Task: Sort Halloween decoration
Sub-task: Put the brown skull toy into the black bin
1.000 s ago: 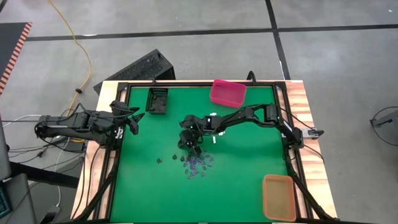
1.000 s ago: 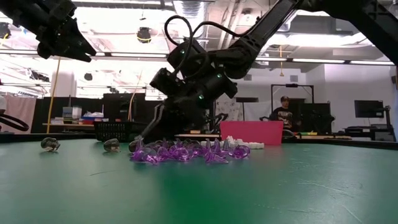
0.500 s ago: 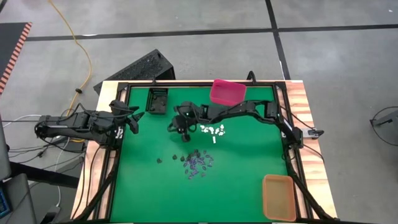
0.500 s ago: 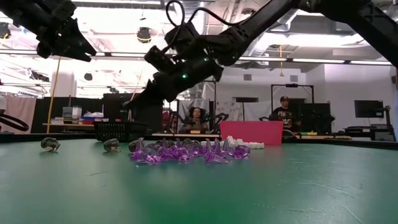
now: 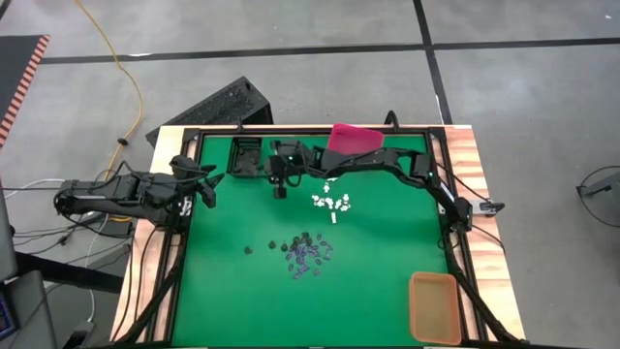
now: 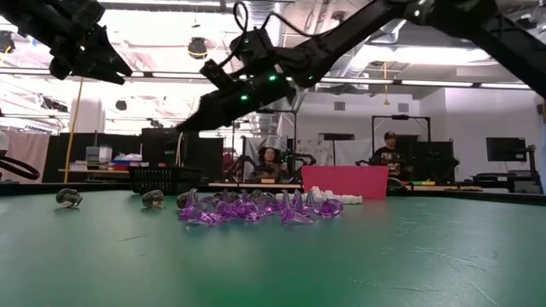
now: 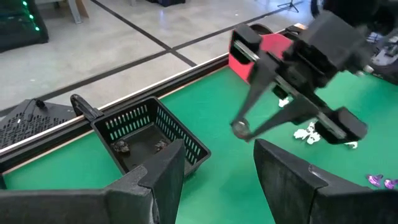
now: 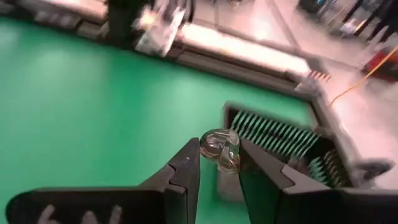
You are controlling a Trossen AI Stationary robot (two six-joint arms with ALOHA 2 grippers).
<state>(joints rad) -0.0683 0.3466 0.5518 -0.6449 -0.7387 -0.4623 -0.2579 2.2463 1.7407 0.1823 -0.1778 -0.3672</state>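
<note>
High view: right gripper (image 5: 279, 187) pinches a dark trinket (image 8: 219, 150) beside the black basket (image 5: 245, 157).
Left wrist view: two dark trinkets (image 7: 140, 146) lie in that basket; the left gripper (image 7: 217, 171) stands open nearby.

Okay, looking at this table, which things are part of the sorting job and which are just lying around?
Part of the job:
- black trinket in the right gripper
- purple trinkets
- white trinkets
- black basket
- pink bin
- orange bin

Lying about:
- yellow cable on the floor
- left gripper, waiting, open
</note>
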